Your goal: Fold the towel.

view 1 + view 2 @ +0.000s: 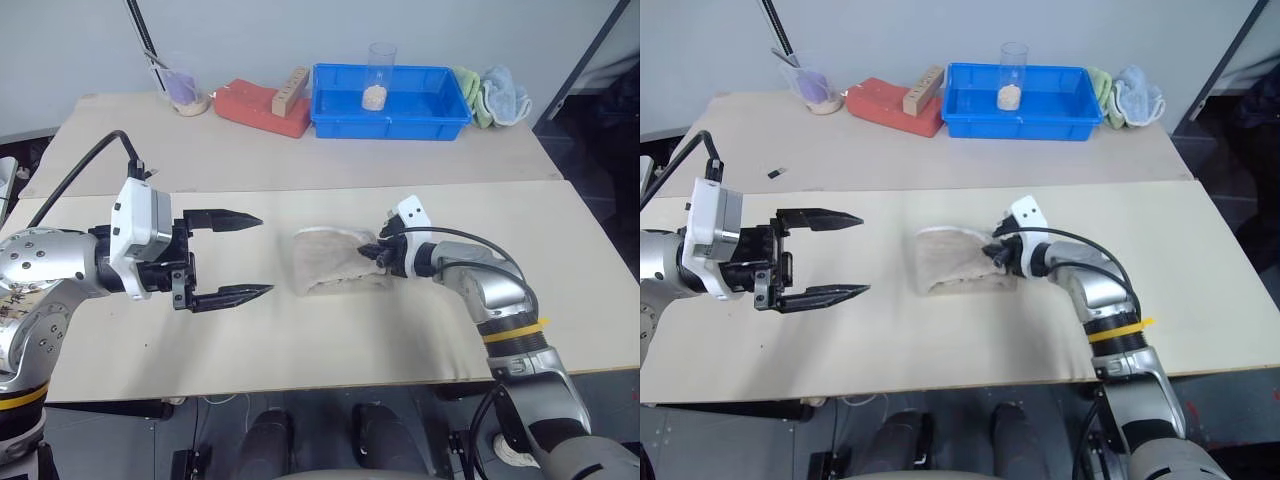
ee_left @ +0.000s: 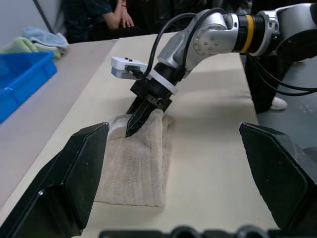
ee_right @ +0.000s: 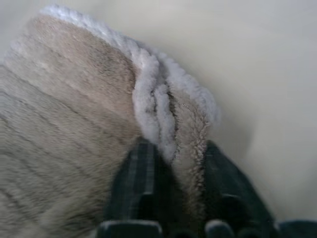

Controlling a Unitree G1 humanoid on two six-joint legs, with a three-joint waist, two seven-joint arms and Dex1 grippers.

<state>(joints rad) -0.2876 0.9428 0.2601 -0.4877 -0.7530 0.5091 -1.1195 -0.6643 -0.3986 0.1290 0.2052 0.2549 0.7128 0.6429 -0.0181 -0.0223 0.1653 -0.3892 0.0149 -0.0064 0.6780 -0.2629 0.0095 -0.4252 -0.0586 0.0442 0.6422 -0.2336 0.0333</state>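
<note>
Left eye view shows one towel [image 1: 335, 260], beige and folded into a thick rectangle, lying on the counter [image 1: 300, 340] between the two end effectors. The right end effector [image 1: 380, 252] is clenched on the towel's nearest edge; in the right wrist view its two black fingers [image 3: 136, 183] pinch a bunched ridge of white-edged layers, and how many layers are caught is hard to make out. The left end effector [image 1: 250, 255] hangs released, jaws spread wide, well apart from the towel and touching nothing. Beyond the towel from the end effectors stand one blue tray [image 1: 440, 118], with one clear cup [image 1: 379, 75] inside it, one red block [image 1: 255, 105] and two bundled cloths [image 1: 492, 95], green and light blue. A seated person [image 2: 106, 15] is cut off in the left wrist view.
</note>
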